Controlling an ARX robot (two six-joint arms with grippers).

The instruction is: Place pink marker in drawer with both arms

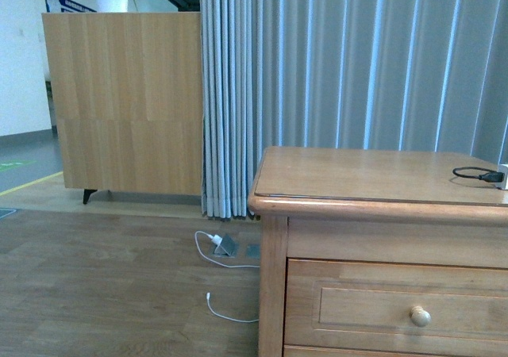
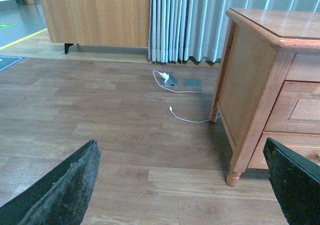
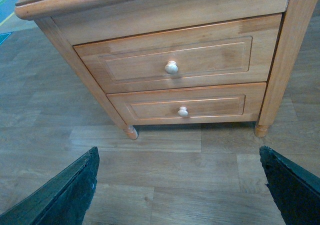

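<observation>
Nothing done yet: drawer (image 3: 172, 65) closed ahead of the empty, spread right gripper (image 3: 177, 195); left gripper (image 2: 185, 185) likewise spread, empty; no pink marker visible.

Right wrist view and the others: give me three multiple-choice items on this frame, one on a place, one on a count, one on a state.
1. Where does the black cable lie?
A. on the nightstand top, near its right edge
B. on the floor by the curtain
C. inside a drawer

2. How many drawers does the nightstand show?
A. one
B. two
C. three

3. What state is the taller drawer in?
A. pulled fully out
B. half open
C. closed

Answers:
1. A, the front view shows the black cable on the nightstand top.
2. B, the right wrist view shows the taller drawer above a shallower drawer.
3. C, its front sits flush with the frame, knob untouched.
</observation>
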